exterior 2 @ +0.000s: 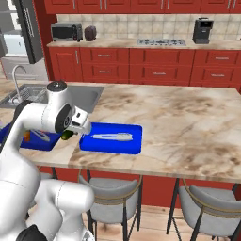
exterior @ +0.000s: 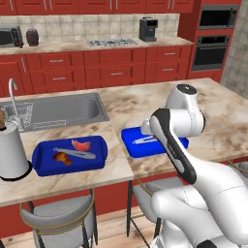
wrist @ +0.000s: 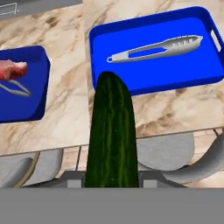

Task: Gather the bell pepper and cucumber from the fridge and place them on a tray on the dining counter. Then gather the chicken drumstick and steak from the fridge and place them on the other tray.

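A dark green cucumber (wrist: 111, 131) sticks out of my gripper (wrist: 111, 177), which is shut on it. It hangs over the front edge of the dining counter (exterior: 145, 97), just short of a blue tray (wrist: 175, 65) that holds metal tongs (wrist: 157, 48). From the right base view the cucumber (exterior 2: 67, 135) peeks out under the hand, left of that tray (exterior 2: 134, 141). A second blue tray (exterior: 46, 162) to the left holds the steak (exterior: 81, 145), the chicken drumstick (exterior: 61, 157) and tongs. The bell pepper is out of view. The fridge (exterior 2: 19, 47) stands at the far left.
A steel sink (exterior: 58, 111) with a faucet (exterior: 14, 97) is set into the counter behind the left tray. A white canister (exterior: 12, 152) stands at the counter's left front. Grey-seated stools (exterior 2: 113, 197) line the counter's near side.
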Controlling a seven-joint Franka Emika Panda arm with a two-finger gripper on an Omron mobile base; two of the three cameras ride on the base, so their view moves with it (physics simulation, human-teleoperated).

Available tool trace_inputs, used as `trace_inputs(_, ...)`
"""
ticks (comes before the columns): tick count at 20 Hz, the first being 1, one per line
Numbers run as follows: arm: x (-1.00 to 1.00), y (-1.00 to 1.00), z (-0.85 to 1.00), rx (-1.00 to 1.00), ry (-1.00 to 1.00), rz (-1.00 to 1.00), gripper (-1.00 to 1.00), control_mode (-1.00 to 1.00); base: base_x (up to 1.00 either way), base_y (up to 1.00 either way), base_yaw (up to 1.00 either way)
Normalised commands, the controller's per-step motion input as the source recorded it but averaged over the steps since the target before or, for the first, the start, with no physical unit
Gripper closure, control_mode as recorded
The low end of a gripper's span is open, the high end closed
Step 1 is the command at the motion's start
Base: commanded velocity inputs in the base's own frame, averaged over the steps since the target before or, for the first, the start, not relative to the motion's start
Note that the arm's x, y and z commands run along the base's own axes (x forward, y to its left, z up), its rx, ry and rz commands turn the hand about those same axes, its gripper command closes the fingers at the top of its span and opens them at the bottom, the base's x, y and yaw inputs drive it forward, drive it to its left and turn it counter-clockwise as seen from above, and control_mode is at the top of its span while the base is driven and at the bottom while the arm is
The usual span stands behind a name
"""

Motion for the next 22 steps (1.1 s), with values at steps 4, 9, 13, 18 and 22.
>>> trace_inputs(4, 0.29, -0.19, -0.19, -0.02, 0.00, 0.00, 1.00, -1.00, 0.00, 0.00, 0.00)
trace_inputs(9, 0.54, -0.03, -0.16, 0.00, 0.00, 0.00, 1.00, -1.00, 0.00, 0.00, 0.00)
trace_inputs(13, 0.66, 0.00, -0.28, 0.00, 0.05, 0.00, 1.00, -1.00, 0.00, 0.00, 0.00)
trace_inputs(18, 0.65, 0.00, -0.41, -0.01, 0.08, 0.00, 1.00, -1.00, 0.00, 0.00, 0.00)
trace_inputs(22, 0.58, 0.00, -0.42, -0.04, 0.08, 0.00, 1.00, -1.00, 0.00, 0.00, 0.00)
